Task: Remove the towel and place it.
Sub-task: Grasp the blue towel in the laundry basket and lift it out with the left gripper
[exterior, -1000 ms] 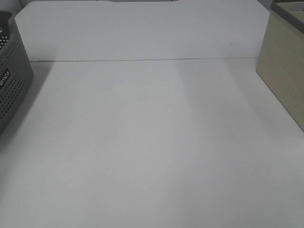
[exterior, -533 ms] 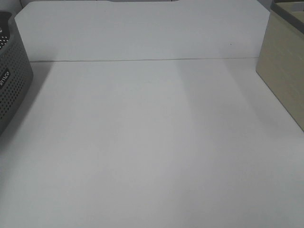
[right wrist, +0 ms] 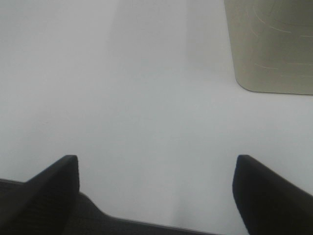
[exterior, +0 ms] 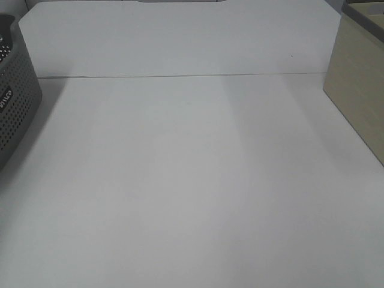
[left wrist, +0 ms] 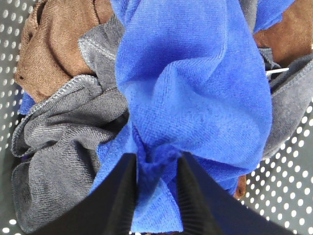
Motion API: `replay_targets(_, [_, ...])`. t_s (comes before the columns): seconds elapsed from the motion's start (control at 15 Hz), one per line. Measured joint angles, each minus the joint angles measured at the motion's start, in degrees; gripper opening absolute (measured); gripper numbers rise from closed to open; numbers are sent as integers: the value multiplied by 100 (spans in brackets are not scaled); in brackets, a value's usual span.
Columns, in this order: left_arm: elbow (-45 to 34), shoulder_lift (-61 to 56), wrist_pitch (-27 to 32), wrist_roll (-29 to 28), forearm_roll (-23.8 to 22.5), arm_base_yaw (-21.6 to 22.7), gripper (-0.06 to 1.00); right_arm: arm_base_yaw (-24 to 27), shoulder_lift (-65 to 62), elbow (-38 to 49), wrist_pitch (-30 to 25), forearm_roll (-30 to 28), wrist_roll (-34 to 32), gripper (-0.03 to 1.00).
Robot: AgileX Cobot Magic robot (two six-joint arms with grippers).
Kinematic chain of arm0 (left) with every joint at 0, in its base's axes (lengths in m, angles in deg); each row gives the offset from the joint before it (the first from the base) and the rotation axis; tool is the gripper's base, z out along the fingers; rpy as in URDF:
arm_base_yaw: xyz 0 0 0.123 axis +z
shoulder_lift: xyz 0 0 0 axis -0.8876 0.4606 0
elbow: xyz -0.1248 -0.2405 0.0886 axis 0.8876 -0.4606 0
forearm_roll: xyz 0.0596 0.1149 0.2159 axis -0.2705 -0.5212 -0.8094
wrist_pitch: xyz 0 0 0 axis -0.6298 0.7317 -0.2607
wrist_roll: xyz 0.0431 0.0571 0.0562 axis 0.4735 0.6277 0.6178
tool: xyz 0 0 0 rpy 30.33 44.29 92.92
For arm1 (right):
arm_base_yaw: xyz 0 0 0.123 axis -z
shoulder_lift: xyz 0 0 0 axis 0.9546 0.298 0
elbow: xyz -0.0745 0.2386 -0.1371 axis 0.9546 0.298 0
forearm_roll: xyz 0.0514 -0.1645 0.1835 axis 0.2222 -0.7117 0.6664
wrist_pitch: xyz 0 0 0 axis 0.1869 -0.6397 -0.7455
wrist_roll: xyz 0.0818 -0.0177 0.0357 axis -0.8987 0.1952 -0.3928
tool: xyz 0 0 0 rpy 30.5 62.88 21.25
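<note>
Overhead view unchanged; left gripper jaws straddle towel in basket; right gripper jaws spread wide above table.

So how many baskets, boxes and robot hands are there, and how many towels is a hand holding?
Grey basket: 1
Beige box: 1
Robot hands: 2, the left hand and the right hand
Towels held: 0, the blue towel not yet pinched by the left hand
Total: 4
</note>
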Motion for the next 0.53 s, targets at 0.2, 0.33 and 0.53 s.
replay_targets(0.2, [0, 0, 0, 0, -6, 0, 29, 0, 0, 0, 0, 0, 0, 80])
replay_targets(0.33, [0, 0, 6, 0, -6, 0, 28, 0, 0, 0, 0, 0, 0, 80])
replay_targets(0.53, [0, -115, 11, 0, -40, 0, 11, 0, 0, 0, 0, 0, 0, 80])
